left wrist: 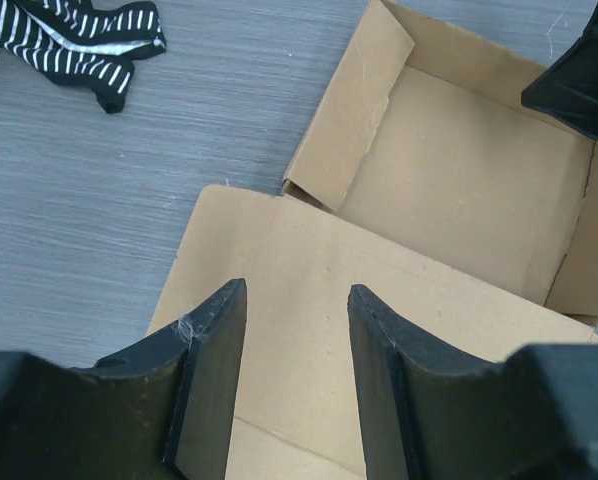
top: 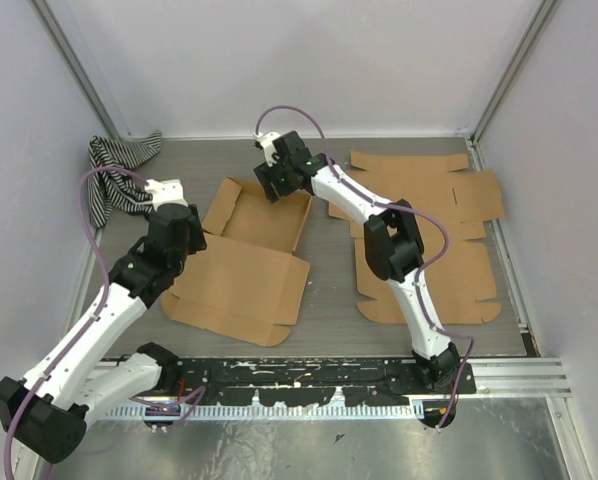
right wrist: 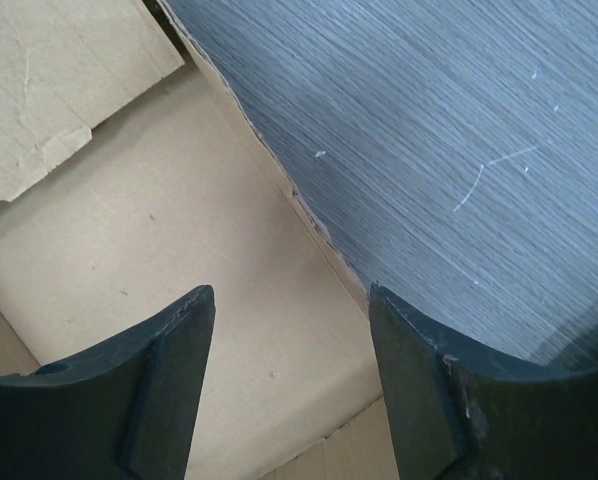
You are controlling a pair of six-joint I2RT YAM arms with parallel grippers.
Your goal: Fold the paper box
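Note:
A brown cardboard box [top: 259, 215] lies half folded left of the table's middle. Its tray has raised walls, and its lid flap [top: 241, 285] lies flat toward the near side. My left gripper [top: 184, 250] is open and empty above the flap's left part; in the left wrist view the gripper [left wrist: 297, 290] hovers over the flap [left wrist: 309, 260] with the tray [left wrist: 459, 180] ahead. My right gripper [top: 276, 183] is open at the tray's far wall. In the right wrist view this gripper [right wrist: 289, 292] has one finger over the box's inside and the other by the wall edge [right wrist: 309, 215].
One flat cardboard blank lies on the right, reaching from the back [top: 429, 185] toward the near side. A black-and-white striped cloth [top: 114, 170] lies at the back left, also in the left wrist view [left wrist: 74, 45]. Grey walls enclose the table.

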